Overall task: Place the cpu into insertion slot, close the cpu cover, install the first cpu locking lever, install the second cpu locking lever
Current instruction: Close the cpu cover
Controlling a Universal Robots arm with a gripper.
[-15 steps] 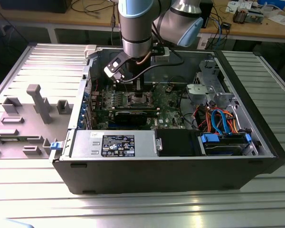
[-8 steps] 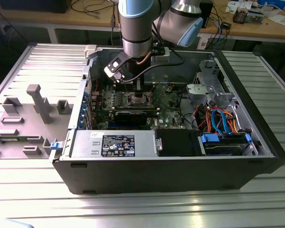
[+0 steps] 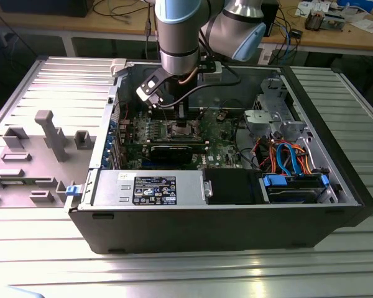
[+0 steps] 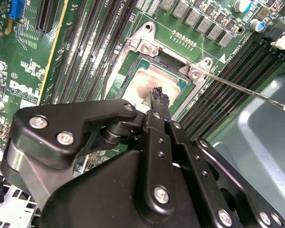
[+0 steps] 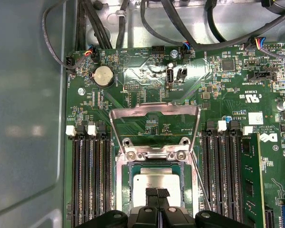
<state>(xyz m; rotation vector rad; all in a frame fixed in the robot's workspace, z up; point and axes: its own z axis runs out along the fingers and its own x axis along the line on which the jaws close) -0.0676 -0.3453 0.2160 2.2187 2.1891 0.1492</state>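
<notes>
The cpu lies flat in the insertion slot, silver top up, also seen in the second wrist view. My gripper hangs just over the chip's near edge, its two black fingertips pressed together with nothing between them; the second wrist view has it over the chip as well. The cpu cover stands swung up and open behind the slot. One thin locking lever sticks out sideways, unlatched. In the exterior view the arm reaches down into the open computer case over the slot.
Long black memory slots flank the socket on both sides. A black card lies in front of it. The power supply, drive bays and cable bundles fill the case; its walls hem the arm in.
</notes>
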